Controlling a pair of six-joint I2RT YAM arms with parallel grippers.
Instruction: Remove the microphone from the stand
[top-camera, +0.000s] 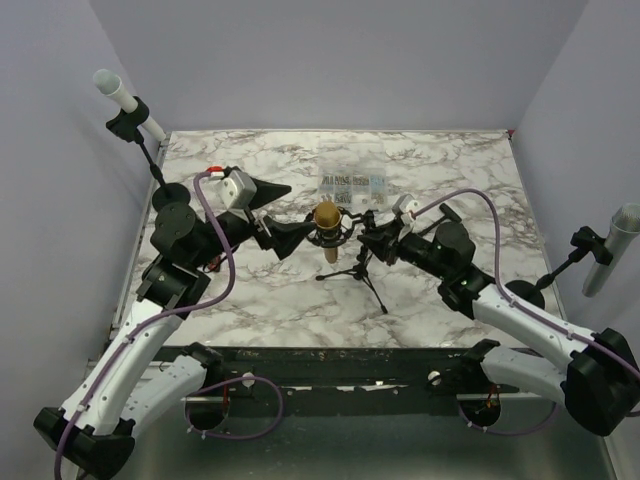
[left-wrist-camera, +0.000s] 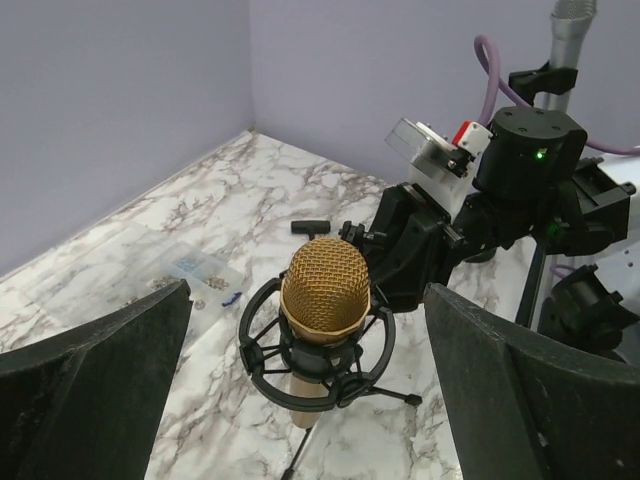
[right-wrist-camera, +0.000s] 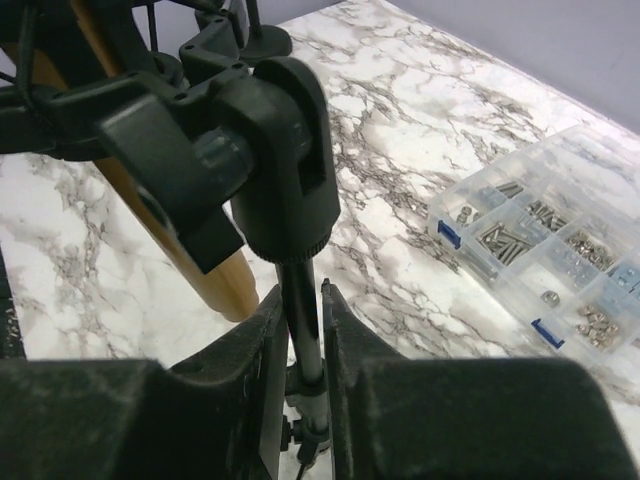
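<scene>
A gold microphone (top-camera: 327, 216) sits in a black shock mount on a small tripod stand (top-camera: 358, 268) at the table's middle. In the left wrist view the microphone (left-wrist-camera: 324, 292) stands upright between my wide-open left fingers (left-wrist-camera: 95, 370), which do not touch it. My left gripper (top-camera: 281, 214) is open just left of the microphone. My right gripper (top-camera: 372, 240) is shut on the stand's thin pole (right-wrist-camera: 301, 322), just below the mount's black joint (right-wrist-camera: 275, 150). The microphone's tan body (right-wrist-camera: 205, 265) hangs to the left of the pole.
A clear parts box (top-camera: 352, 184) with small hardware lies behind the stand; it also shows in the right wrist view (right-wrist-camera: 545, 255). Two other microphones on stands stand at the far left (top-camera: 125, 100) and the right edge (top-camera: 610, 245).
</scene>
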